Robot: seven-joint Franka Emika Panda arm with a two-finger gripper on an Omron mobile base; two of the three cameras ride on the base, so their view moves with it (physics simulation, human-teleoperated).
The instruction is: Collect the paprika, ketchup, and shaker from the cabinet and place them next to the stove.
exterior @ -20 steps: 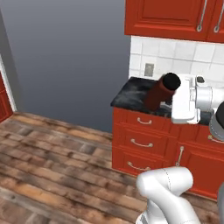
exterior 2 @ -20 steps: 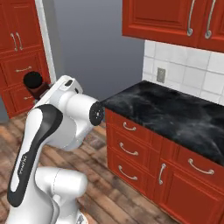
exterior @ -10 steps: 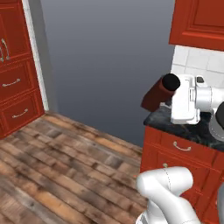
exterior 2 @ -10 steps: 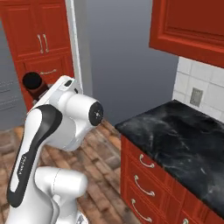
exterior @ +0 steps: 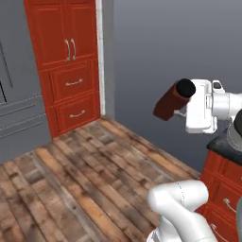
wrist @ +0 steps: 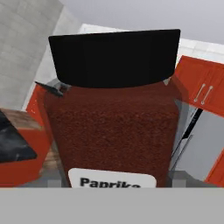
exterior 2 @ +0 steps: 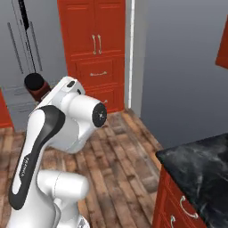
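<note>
Paprika, in a squat dark-red jar with a round black lid (exterior: 172, 100), is carried in the air in the white arm's two-finger gripper (exterior: 182, 105), well above a floor of brown wooden planks (exterior: 80, 179). In the left base view the jar is held tilted but mostly upright, its lid up and its base pointing down and to the left. The hand view looks along the jar from very close: the black lid (wrist: 114, 57) spans the top, the red grainy body sits below it, and a white label reading "Paprika" (wrist: 112, 181) shows at the bottom. The jaws stand wide apart and are closed on the jar's sides. In the right base view the jar (exterior 2: 36, 84) shows past the arm's upper joint. A tall glossy red cupboard with paired silver handles and drawers (exterior: 67, 66) stands against the far wall, beside a grey fridge. A black marbled countertop (exterior 2: 200, 165) on red drawer fronts lies at the right.
</note>
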